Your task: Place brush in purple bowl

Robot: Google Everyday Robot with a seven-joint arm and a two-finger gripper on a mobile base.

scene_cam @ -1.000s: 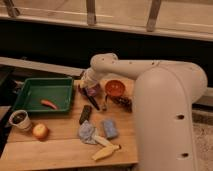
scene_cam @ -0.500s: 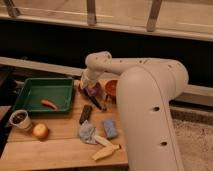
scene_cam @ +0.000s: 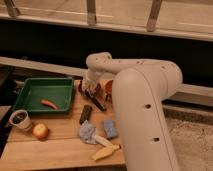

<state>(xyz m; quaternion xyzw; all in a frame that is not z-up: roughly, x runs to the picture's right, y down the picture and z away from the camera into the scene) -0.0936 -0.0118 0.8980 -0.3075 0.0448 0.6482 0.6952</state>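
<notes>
My gripper (scene_cam: 90,90) hangs at the end of the white arm over the back of the wooden table, just right of the green tray. The brush (scene_cam: 96,101) is a slim dark shape slanting down to the right from directly under the gripper; I cannot tell whether it is held or lying on the table. A dull purple edge at the gripper's left looks like the purple bowl (scene_cam: 80,88), mostly hidden by the gripper. The orange-red bowl (scene_cam: 108,90) sits just right of the gripper, partly hidden by the arm.
A green tray (scene_cam: 30,85) holds an orange carrot (scene_cam: 48,104). On the table (scene_cam: 60,145) lie a flat black block (scene_cam: 85,114), a blue sponge (scene_cam: 110,128), a grey cloth (scene_cam: 87,132), a yellow piece (scene_cam: 105,151), an apple (scene_cam: 40,131) and a cup (scene_cam: 20,119). The arm (scene_cam: 142,110) covers the right side.
The arm's bulky elbow has swung left and farther from the camera, hiding more of the table's right side. The gripper and brush stay at nearly the same spot.
</notes>
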